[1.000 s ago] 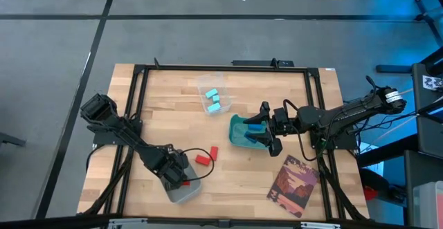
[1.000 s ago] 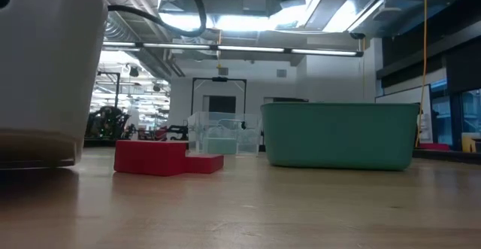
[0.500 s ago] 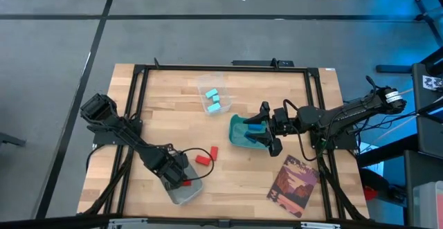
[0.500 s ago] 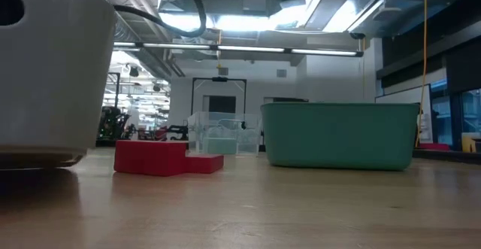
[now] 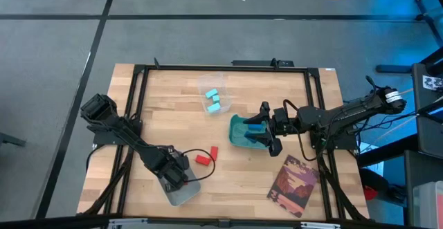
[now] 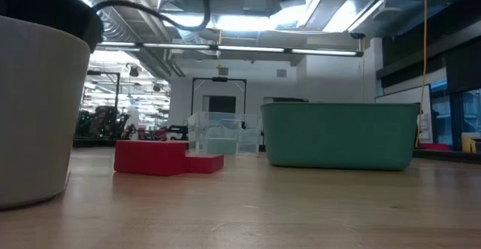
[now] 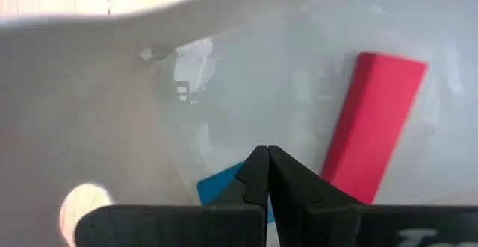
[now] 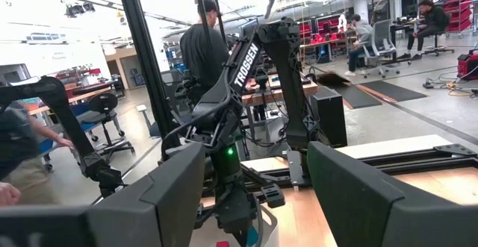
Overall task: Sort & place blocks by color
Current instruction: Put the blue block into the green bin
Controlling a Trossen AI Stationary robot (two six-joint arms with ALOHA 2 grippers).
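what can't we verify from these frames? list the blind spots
- Grey tray contents: in the high view the left end effector covers most of it.
- Blue piece: in the left wrist view it is half hidden by the shut fingers, so a grip is unclear.
- Teal bin contents: the right end effector overhangs it; in the low view its wall blocks them.

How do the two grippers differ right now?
The left gripper is shut, fingertips pressed together with nothing between them; the right gripper stands open. The left gripper is down inside the grey tray beside a red block; the right gripper is over the teal bin. Both are dark and two-fingered.
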